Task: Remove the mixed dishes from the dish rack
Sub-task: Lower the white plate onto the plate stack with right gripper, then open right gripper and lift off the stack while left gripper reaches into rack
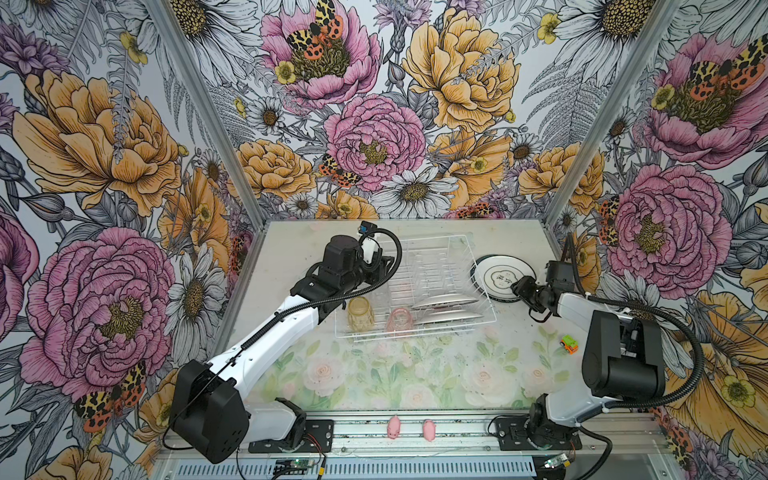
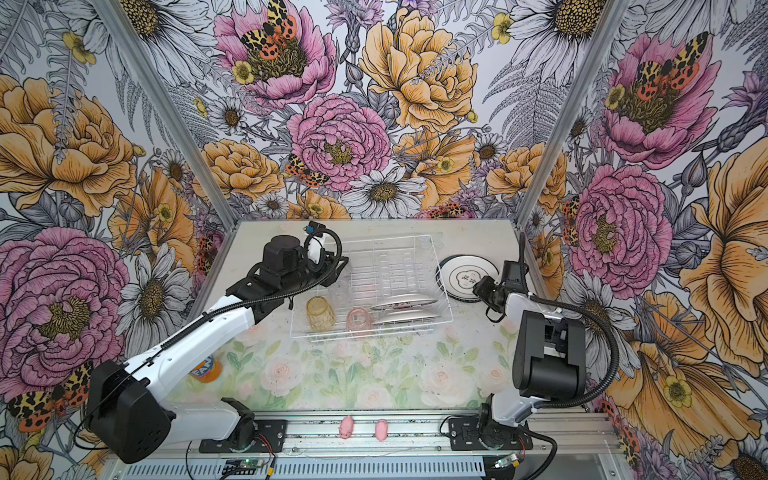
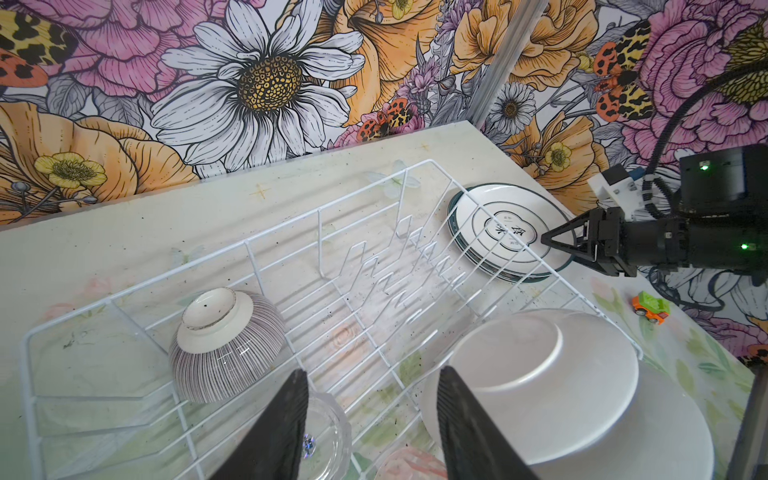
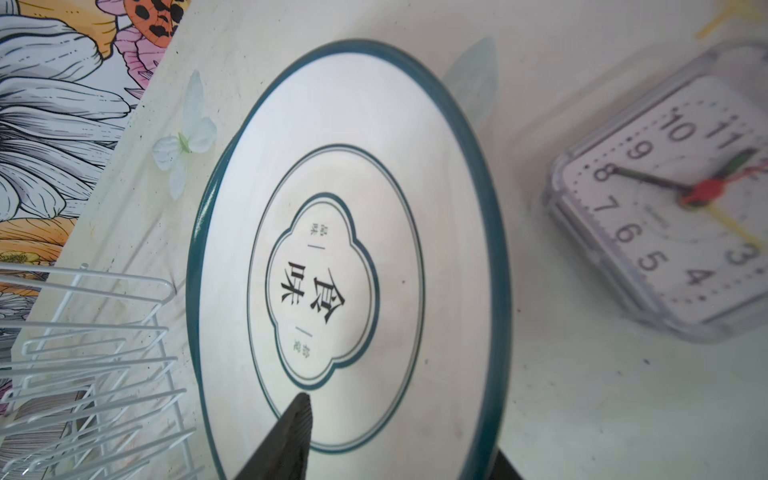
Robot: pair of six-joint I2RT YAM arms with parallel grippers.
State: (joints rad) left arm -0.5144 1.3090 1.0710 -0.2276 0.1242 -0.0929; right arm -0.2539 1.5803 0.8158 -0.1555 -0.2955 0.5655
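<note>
your dish rack (image 1: pixel 419 266) sits mid-bench (image 1: pixel 282 249). in both top views the stacked plates (image 1: pixel 505 276) lie flat on the bench just outside the rack at its 3 o'clock, face up, with dark rim and printed characters showing.

your right gripper (image 1: pixel 516 286) is at that stack's 4 o'clock edge. the right wrist view shows its jaws spread. one finger (image 4: pixel 291 436) is over the top plate's face and the other is beyond the rim, so it's open and clamps nothing.

inside the rack, two plates on edge (image 1: pixel 446 302) stand in the slots toward 4 o'clock. the pink tumbler (image 1: pixel 399 322) is at 6 o'clock and the amber tumbler (image 1: pixel 360 313) at 7 o'clock, both along the near wire.

your left gripper (image 3: pixel 372 371) hangs over the rack's 10 o'clock part, jaws apart with only wire between them: open, empty. the left wrist view shows a clear tumbler (image 3: pixel 328 436) just beside one finger and the striped bowl (image 3: pixel 224 349) upside down in the rack.
</note>
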